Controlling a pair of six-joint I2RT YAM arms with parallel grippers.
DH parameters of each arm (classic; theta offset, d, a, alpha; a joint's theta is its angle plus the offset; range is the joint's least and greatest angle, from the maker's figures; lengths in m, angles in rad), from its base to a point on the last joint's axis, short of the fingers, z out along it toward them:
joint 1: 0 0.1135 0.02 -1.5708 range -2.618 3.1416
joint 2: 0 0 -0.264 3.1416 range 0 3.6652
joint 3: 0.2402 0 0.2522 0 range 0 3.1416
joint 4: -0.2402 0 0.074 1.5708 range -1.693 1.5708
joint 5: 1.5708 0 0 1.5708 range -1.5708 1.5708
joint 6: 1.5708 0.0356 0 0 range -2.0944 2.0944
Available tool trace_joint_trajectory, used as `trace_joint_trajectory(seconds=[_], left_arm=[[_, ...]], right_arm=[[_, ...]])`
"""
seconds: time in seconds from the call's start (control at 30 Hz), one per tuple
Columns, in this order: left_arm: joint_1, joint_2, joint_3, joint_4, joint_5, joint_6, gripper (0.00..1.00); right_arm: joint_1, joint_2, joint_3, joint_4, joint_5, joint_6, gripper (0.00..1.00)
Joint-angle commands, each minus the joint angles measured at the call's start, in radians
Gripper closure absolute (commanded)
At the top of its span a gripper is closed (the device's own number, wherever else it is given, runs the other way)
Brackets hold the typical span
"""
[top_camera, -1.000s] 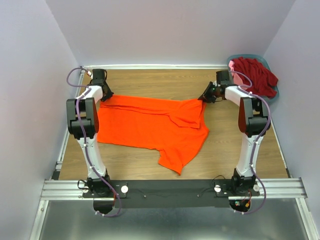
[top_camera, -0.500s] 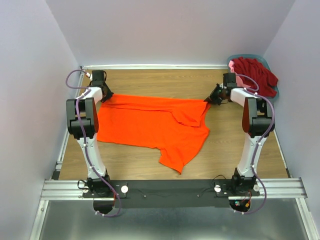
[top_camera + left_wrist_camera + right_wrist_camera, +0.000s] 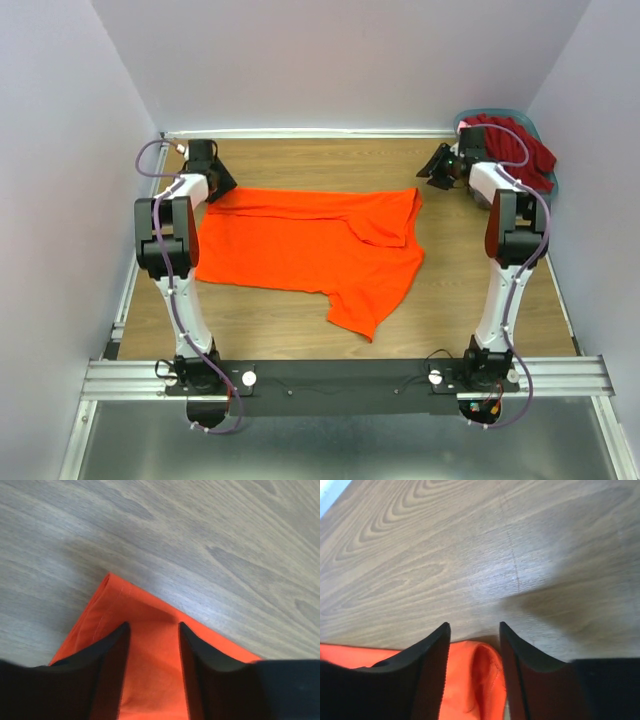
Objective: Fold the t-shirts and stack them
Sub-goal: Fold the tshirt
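orange t-shirt (image 3: 300,245) lies spread wide, slightly rumpled.

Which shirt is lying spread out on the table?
The orange t-shirt, spread nearly flat on the wooden table. The dark red shirt is bunched up in the basket at the far right corner.

The orange t-shirt (image 3: 300,245) lies spread flat, one corner between the left fingers (image 3: 107,670), a rumpled edge near the empty right fingers (image 3: 427,665); the dark red t-shirt (image 3: 520,150) lies heaped beyond those.

basket (image 3: 497,111) rim only, buried under dark red t-shirt (image 3: 520,150)
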Motion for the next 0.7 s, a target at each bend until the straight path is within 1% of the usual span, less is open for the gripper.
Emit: trace_joint_trajectory(seconds=[0.0,0.03,0.07,0.1,0.13,0.17,0.2,0.23,0.27,0.3,0.33,0.37,0.4,0.43,0.47,0.53,0.6,0.67], left_arm=[[-0.004,-0.116,0.077,-0.087,-0.035,0.030,0.38],[-0.004,-0.141,0.088,-0.097,-0.039,0.042,0.35],[-0.003,-0.169,0.088,-0.110,-0.047,0.045,0.33],[-0.003,-0.236,0.067,-0.122,-0.061,0.051,0.30],[-0.004,-0.276,0.044,-0.122,-0.064,0.051,0.30],[-0.004,-0.319,-0.022,-0.122,-0.072,0.055,0.29],[-0.006,-0.403,-0.060,-0.120,-0.091,0.053,0.29],[-0.006,-0.442,-0.103,-0.120,-0.102,0.053,0.29],[-0.006,-0.483,-0.190,-0.116,-0.111,0.052,0.29],[-0.007,-0.517,-0.235,-0.116,-0.134,0.051,0.29],[-0.007,-0.584,-0.278,-0.114,-0.144,0.053,0.29],[-0.011,-0.615,-0.364,-0.111,-0.148,0.059,0.29],[-0.014,-0.641,-0.407,-0.104,-0.150,0.062,0.29],[-0.018,-0.688,-0.447,-0.085,-0.147,0.065,0.29],[-0.023,-0.706,-0.508,-0.076,-0.141,0.067,0.29],[-0.037,-0.736,-0.556,-0.049,-0.112,0.064,0.29],[-0.046,-0.750,-0.604,-0.035,-0.078,0.055,0.31],[-0.066,-0.755,-0.628,-0.022,-0.078,0.048,0.32]], right_arm=[[-0.002,-0.052,0.015,-0.040,0.040,-0.054,0.43],[-0.002,-0.081,0.000,-0.055,0.044,-0.069,0.39],[-0.002,-0.107,-0.019,-0.071,0.046,-0.077,0.39],[0.001,-0.174,-0.043,-0.092,0.047,-0.080,0.39],[0.003,-0.209,-0.082,-0.103,0.047,-0.083,0.39],[0.007,-0.245,-0.158,-0.111,0.055,-0.082,0.39],[0.010,-0.326,-0.206,-0.132,0.061,-0.082,0.39],[0.018,-0.363,-0.247,-0.143,0.067,-0.082,0.39],[0.021,-0.404,-0.339,-0.154,0.078,-0.077,0.39],[0.023,-0.438,-0.384,-0.166,0.080,-0.079,0.39],[0.023,-0.508,-0.427,-0.180,0.080,-0.074,0.39],[0.023,-0.538,-0.512,-0.184,0.080,-0.071,0.39],[0.044,-0.564,-0.548,-0.188,0.073,-0.071,0.39],[0.055,-0.591,-0.583,-0.191,0.066,-0.071,0.40],[0.061,-0.625,-0.611,-0.189,0.055,-0.069,0.44],[0.095,-0.648,-0.663,-0.188,0.040,-0.069,0.48],[0.130,-0.644,-0.669,-0.188,0.014,-0.069,0.56],[0.193,-0.620,-0.654,-0.188,-0.002,-0.060,0.63]])
